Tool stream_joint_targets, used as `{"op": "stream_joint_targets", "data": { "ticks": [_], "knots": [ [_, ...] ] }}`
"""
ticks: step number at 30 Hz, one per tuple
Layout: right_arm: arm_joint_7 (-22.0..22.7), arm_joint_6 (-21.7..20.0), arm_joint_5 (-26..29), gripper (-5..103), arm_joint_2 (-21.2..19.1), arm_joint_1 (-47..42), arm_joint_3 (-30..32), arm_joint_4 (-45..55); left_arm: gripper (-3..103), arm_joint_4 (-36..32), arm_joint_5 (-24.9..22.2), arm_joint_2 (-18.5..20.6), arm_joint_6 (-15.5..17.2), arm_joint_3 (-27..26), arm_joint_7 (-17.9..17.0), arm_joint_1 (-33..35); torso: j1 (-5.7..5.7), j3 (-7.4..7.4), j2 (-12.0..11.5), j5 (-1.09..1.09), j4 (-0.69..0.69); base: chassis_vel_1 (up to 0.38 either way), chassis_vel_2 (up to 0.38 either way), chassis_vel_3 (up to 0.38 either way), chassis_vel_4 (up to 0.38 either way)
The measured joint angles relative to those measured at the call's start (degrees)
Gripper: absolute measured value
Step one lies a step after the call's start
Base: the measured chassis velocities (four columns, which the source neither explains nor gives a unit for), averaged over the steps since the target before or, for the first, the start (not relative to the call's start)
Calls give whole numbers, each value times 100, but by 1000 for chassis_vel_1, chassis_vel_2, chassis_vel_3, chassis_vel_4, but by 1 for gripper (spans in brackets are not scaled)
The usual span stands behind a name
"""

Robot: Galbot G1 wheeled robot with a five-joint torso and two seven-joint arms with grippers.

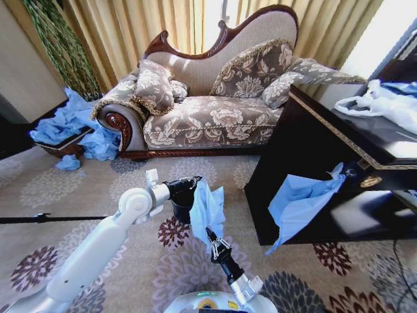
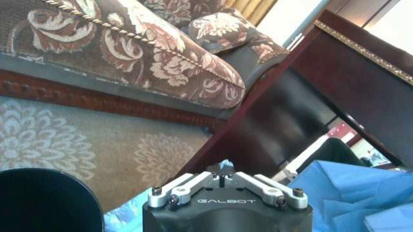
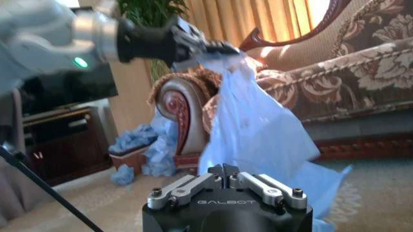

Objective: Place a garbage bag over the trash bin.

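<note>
The garbage bag, thin crinkly light-blue plastic, is hanging stretched between 2 grippers above the patterned carpet. The left gripper is pinching its top edge; the right gripper is pinching its lower edge. The round black trash bin is standing just behind.

Daylight floods through the curtains behind the sofa, blowing out the window beyond the left gripper. Room edges bow outward; the right wrist view's white arm blurs.
</note>
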Motion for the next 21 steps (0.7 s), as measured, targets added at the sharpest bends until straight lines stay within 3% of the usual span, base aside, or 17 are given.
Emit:
{"op": "stream_joint_targets", "data": {
  "ticks": [21],
  "knots": [
    [197,-241,283,0,-165,1283,118,-927,0,-397,-40,65,7,-103,190,204,0,0,0,0,0,0,0,0,0]
  ]
}}
